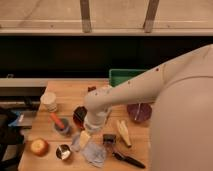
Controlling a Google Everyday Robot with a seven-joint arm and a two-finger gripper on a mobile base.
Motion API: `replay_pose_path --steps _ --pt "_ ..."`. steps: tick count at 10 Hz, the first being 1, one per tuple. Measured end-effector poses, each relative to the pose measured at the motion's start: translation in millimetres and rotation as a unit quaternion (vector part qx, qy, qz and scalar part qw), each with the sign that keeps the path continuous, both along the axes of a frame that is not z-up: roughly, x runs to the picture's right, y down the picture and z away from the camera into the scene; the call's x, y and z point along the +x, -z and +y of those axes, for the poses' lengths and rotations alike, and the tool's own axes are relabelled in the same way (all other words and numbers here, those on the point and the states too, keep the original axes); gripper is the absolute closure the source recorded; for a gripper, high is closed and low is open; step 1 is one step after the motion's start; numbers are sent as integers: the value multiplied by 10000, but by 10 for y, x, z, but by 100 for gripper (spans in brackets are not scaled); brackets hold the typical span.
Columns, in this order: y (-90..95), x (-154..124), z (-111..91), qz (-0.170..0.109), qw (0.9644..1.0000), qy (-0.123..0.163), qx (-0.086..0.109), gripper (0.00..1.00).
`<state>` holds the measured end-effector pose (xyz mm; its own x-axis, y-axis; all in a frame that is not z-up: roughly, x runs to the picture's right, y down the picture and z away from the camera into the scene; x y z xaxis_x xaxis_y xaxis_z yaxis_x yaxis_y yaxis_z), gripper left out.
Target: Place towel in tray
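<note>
The towel [93, 151] is a crumpled grey-blue cloth lying on the wooden table [75, 90] near its front edge. The green tray [125, 77] stands at the back of the table, partly hidden by my white arm. My gripper [85, 139] points down at the towel's left part and hovers well above it. The arm reaches in from the right and fills the right side of the view.
A white cup [48, 101] stands at the left. Near it are a grey bowl with an orange item [60, 125], an apple [39, 146] and a small metal cup [62, 151]. A dark red bowl [139, 112], a pale yellow item [122, 132] and a black-handled tool [128, 159] lie to the right.
</note>
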<state>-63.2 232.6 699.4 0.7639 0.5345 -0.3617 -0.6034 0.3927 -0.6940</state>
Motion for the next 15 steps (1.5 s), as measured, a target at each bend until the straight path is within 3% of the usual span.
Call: replay_pose_path --steps 2,5,8,12,15 --pt "-161 -17 137 -113 9996 -176 -210 20" --pt "-223 -242 326 -320 9986 -266 -312 20" --pt "-204 -524 475 -354 9989 -184 -242 20" --pt "-193 -530 491 -315 9991 -123 -242 20" --pt "-342 -478 521 -99 9996 -114 -253 20"
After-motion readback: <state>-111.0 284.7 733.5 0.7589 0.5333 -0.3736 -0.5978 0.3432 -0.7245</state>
